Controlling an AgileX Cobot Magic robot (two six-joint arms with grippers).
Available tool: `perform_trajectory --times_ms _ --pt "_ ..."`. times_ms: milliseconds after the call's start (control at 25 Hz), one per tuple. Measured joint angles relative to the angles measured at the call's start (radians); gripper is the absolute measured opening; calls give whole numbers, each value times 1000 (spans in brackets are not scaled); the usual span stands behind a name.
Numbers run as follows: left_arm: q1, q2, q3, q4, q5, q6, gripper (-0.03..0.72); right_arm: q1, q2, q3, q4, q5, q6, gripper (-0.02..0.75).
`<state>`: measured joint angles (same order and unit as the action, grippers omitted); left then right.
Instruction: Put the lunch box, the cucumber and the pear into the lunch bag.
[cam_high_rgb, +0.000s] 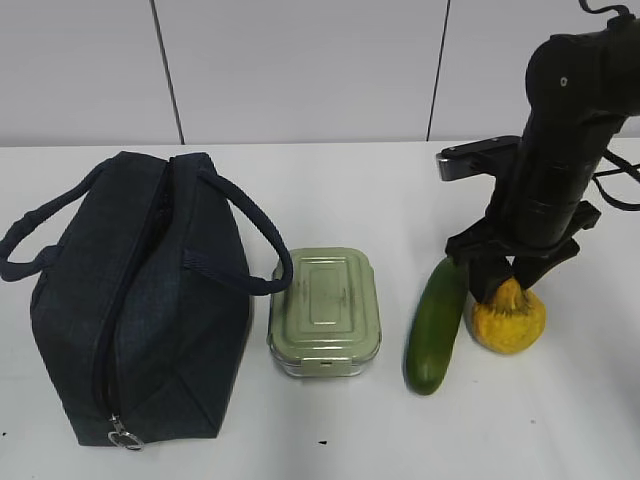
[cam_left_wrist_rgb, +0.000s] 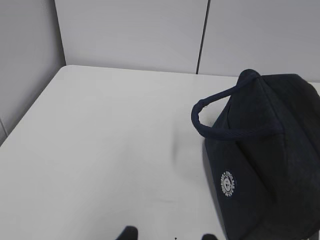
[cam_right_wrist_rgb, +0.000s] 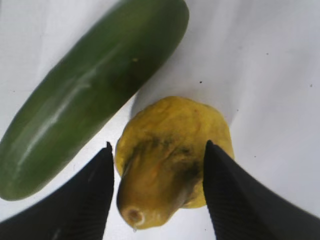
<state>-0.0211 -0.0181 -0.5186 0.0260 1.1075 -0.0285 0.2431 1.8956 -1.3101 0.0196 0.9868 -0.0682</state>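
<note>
Navy fabric, boxy and two-handled, the lunch bag (cam_high_rgb: 140, 300) lay nearest on the left of the white worktop (cam_high_rgb: 330, 440), its top zipper looking open along its length, the metal ring pull (cam_high_rgb: 123, 434) at the near end. Just right of it, a handle loop touching or nearly touching its lid, sat the small lunch box (cam_high_rgb: 325, 310) with a pale sage-green ribbed lid and clear base. Further right lay the smooth dark green cucumber (cam_high_rgb: 436, 325), and close beside that the lumpy yellow-orange pear (cam_high_rgb: 510, 318). The right gripper (cam_right_wrist_rgb: 157, 192) stood over the pear with jaws apart, one finger on either side of the stubby top; contact could not be told, so nothing was yet grasped. The left gripper (cam_left_wrist_rgb: 167, 235) hung off to the bag's near left, only its fingertips in view, parted and empty.

The pear pick looked to be the step in hand, with no item bagged. Next, the jaws would need to clench squarely on the uneven fruit, and the bag apparently needed no unzipping before anything went in.
</note>
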Motion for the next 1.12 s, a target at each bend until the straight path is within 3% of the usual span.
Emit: perform_trajectory --times_ms 440,720,1000,1120 --pt "0 0 0 0 0 0 246 0 0 -7 -29 14 0 246" --pt "0 41 0 -39 0 18 246 0 -10 -31 -51 51 -2 231" --pt "0 208 0 -197 -23 110 251 0 -95 -99 -71 98 -4 228" --pt "0 262 -9 -296 -117 135 279 0 -122 -134 -73 115 -4 228"
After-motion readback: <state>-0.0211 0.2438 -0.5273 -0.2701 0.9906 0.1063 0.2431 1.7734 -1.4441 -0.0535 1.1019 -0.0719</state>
